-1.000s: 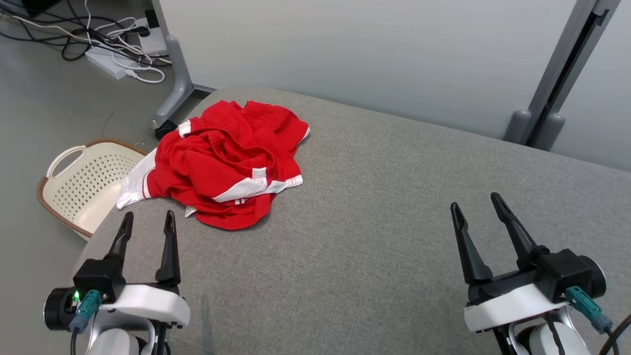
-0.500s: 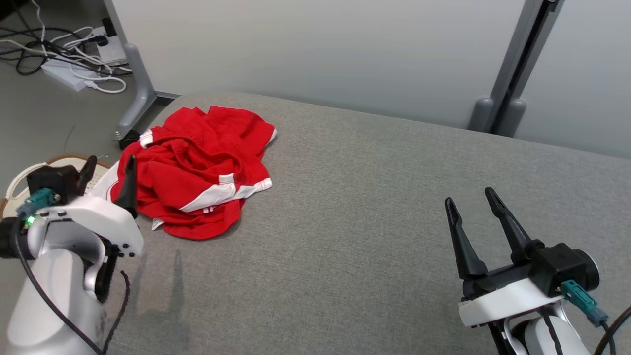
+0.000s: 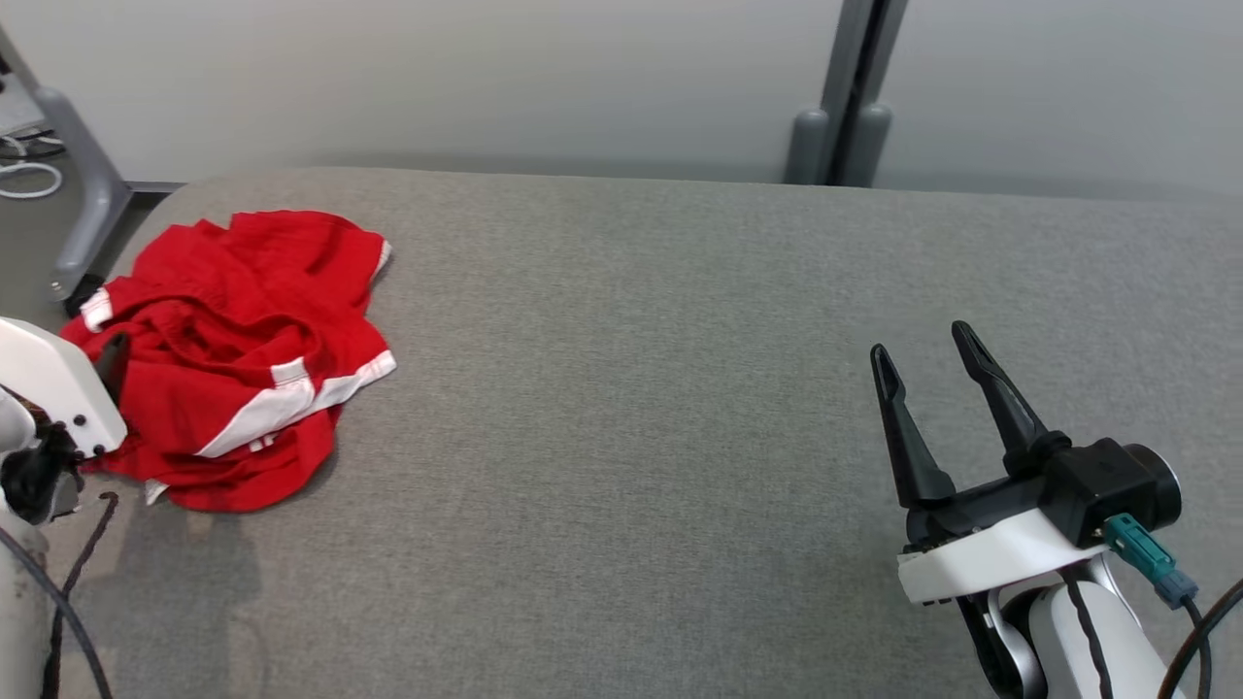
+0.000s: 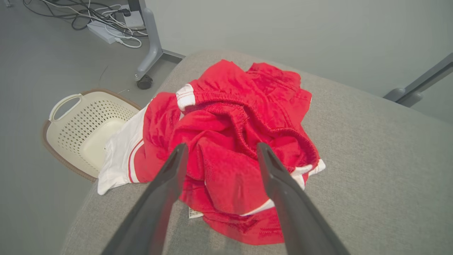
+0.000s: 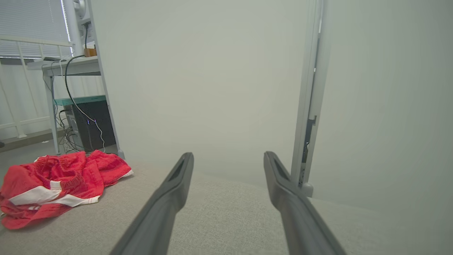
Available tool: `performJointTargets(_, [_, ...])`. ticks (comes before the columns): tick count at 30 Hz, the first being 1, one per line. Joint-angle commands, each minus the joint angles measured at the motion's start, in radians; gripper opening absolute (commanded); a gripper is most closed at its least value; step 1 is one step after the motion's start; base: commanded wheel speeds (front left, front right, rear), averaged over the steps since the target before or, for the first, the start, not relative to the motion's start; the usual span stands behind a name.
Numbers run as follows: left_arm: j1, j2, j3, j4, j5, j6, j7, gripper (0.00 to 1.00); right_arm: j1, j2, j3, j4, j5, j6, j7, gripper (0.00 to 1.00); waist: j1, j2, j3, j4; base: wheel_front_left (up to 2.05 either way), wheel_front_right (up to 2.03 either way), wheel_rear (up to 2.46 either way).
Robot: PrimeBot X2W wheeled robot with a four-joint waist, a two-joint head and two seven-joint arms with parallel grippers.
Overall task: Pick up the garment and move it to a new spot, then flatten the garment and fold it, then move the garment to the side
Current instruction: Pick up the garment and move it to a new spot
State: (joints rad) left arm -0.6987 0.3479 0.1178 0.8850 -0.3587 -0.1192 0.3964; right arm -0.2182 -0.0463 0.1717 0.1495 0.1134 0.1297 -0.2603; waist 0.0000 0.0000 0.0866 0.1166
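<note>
The crumpled red garment with white trim (image 3: 233, 359) lies at the left end of the grey fabric-covered worktop (image 3: 631, 388). The left pincer (image 4: 222, 145) hovers spread just above it, apparently lined up to grab, while the right pincer (image 3: 921, 340) — also spread — waits well apart.

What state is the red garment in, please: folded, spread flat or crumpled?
Crumpled: the red garment lies bunched in a heap on the grey surface, waistband twisted.

- Two long, tapered black fingers are borne by the right gripper (image 3: 921, 342).
- A glossy white wrist shell (image 3: 981, 568) is fitted beneath it — a teal plug (image 3: 1146, 571) is attached.
- Small dark screws are set in the left arm's white shell (image 3: 49, 383).
</note>
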Motion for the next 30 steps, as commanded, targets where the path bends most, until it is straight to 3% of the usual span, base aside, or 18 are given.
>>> performJointTargets(1, [-0.026,0.015,0.010,0.026,-0.015,-0.002,0.018,1.00,-0.011,-0.007,-0.003,0.005,-0.006,0.002,-0.007,1.00,0.0000,0.0000,0.038,-0.058,0.00,0.00,0.00])
performJointTargets(15, [-0.085,0.112,0.051,0.159,-0.103,-0.012,0.110,1.00,-0.049,-0.007,0.005,-0.020,0.001,0.002,-0.007,1.00,0.0000,0.0000,0.121,-0.197,0.00,0.00,0.00])
performJointTargets(19, [-0.086,0.145,0.057,0.191,-0.107,0.009,0.129,1.00,-0.063,-0.007,0.010,-0.026,0.010,0.002,-0.007,1.00,0.0000,0.0000,0.140,-0.226,0.00,0.00,0.00])
performJointTargets(20, [-0.085,0.155,0.058,0.207,-0.110,0.014,0.146,0.96,-0.061,-0.007,0.009,-0.028,0.012,0.002,-0.007,1.00,0.0000,0.0000,0.147,-0.234,0.00,0.00,0.00])
performJointTargets(22, [-0.087,0.166,0.057,0.211,-0.114,0.012,0.151,0.78,-0.060,-0.007,0.007,-0.027,0.011,0.002,-0.007,1.00,0.0000,0.0000,0.153,-0.239,0.00,0.00,0.00])
performJointTargets(23, [-0.089,0.168,0.056,0.214,-0.117,0.009,0.155,0.46,-0.059,-0.007,0.006,-0.027,0.011,0.002,-0.007,1.00,0.0000,0.0000,0.154,-0.241,0.00,0.00,0.00])
performJointTargets(25, [-0.090,0.173,0.049,0.215,-0.117,0.006,0.157,0.11,-0.056,-0.007,0.004,-0.027,0.010,0.002,-0.007,1.00,0.0000,0.0000,0.153,-0.242,0.00,0.00,0.00])
performJointTargets(26, [-0.089,0.178,0.048,0.216,-0.119,0.004,0.159,0.00,-0.054,-0.007,0.002,-0.027,0.009,0.002,-0.007,1.00,0.0000,0.0000,0.153,-0.242,0.00,0.00,0.00])
performJointTargets(30, [-0.088,0.182,0.035,0.216,-0.117,-0.001,0.140,0.00,-0.047,-0.007,0.003,-0.022,0.005,0.002,-0.007,1.00,0.0000,0.0000,0.142,-0.236,0.00,0.00,0.00])
